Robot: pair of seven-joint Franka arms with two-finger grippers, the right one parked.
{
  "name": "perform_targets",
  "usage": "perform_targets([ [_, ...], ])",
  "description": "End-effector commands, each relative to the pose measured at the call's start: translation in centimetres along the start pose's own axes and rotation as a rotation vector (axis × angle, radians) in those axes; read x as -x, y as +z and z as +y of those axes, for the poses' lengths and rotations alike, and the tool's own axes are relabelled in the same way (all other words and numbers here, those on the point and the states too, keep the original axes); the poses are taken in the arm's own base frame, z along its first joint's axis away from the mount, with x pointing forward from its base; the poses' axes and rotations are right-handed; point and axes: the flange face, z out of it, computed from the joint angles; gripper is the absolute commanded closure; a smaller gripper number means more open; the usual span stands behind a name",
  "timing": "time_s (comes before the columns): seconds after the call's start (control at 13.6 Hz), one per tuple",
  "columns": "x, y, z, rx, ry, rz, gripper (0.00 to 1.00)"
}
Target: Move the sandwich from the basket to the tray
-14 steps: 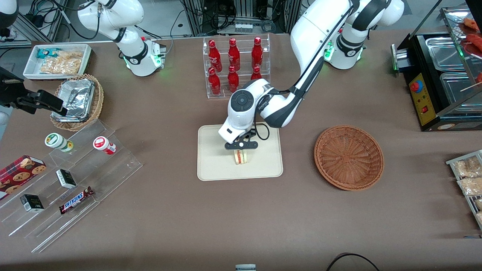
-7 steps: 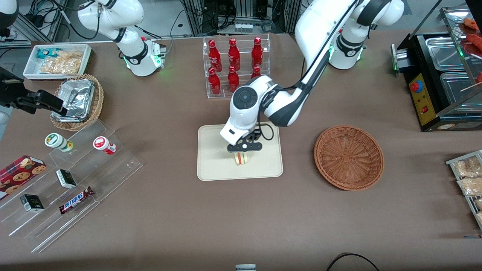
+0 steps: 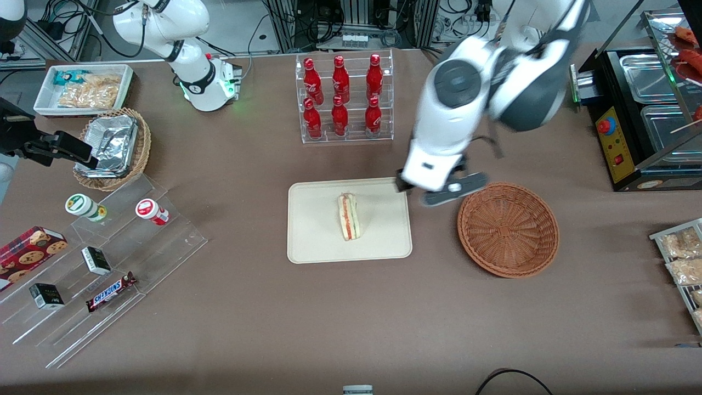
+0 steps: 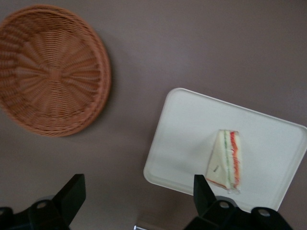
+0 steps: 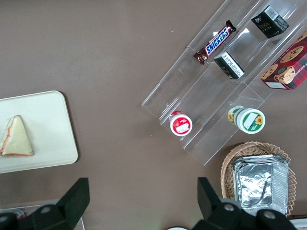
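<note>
Front view: the tool (image 3: pixel 442 193), fingers spread, hangs raised between tray (image 3: pixel 312 241) and basket (image 3: pixel 508 229).

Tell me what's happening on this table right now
The sandwich lies on the cream tray, free of any grip. The reddish-brown wicker basket beside the tray, toward the working arm's end of the table, holds nothing. The left arm's gripper hangs in the air above the gap between tray and basket, its jaws open and holding nothing. Judging by how things lie, the sandwich has been delivered to the tray and the placing looks done.
</note>
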Motion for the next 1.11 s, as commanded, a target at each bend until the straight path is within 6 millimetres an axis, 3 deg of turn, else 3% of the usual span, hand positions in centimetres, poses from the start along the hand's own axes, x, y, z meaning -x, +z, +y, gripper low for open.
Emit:
perform_targets([
  [0.0, -1.5, -2.3, -7.3, -0.046, 0.022, -0.028, 0.0],
  [0.15, -3.7, -4.2, -12.6, -0.066, 0.08, -0.065, 0.0],
  [0.3, -5.0, -5.5, -16.7, -0.066, 0.131, -0.087, 0.0],
  [0.52, -5.7, -6.1, -21.4, -0.068, 0.185, -0.113, 0.0],
  [0.66, -5.4, -6.5, -23.5, -0.061, 0.209, -0.113, 0.0],
  [0.89, -4.2, -7.1, -24.7, -0.059, 0.251, -0.115, 0.0],
  [1.03, -4.8, -7.3, -26.9, -0.044, 0.299, -0.123, 0.0],
])
